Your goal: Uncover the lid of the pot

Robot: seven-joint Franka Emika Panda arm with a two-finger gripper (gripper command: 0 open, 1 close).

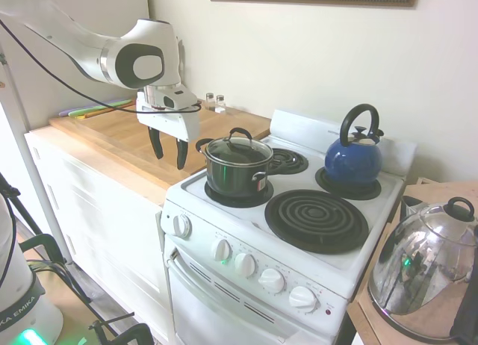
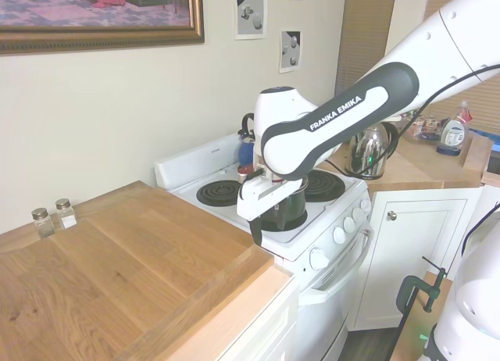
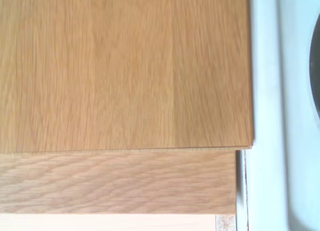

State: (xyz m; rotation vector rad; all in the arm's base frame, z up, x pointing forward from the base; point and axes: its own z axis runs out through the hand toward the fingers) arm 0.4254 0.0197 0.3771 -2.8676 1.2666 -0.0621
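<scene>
White stove (image 1: 351,255) at our worktop's (image 1: 112,136) 3 o'clock carries the pot (image 1: 237,173), lid (image 1: 239,148) on; our claw (image 1: 169,154) hangs apart, empty.

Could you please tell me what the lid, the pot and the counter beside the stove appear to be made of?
The lid looks like clear glass in a metal rim, with a black, probably plastic, loop handle. The pot seems dark-coated metal, glossy with highlights. The counter looks like light wood; its grain shows in the wrist view.
</scene>
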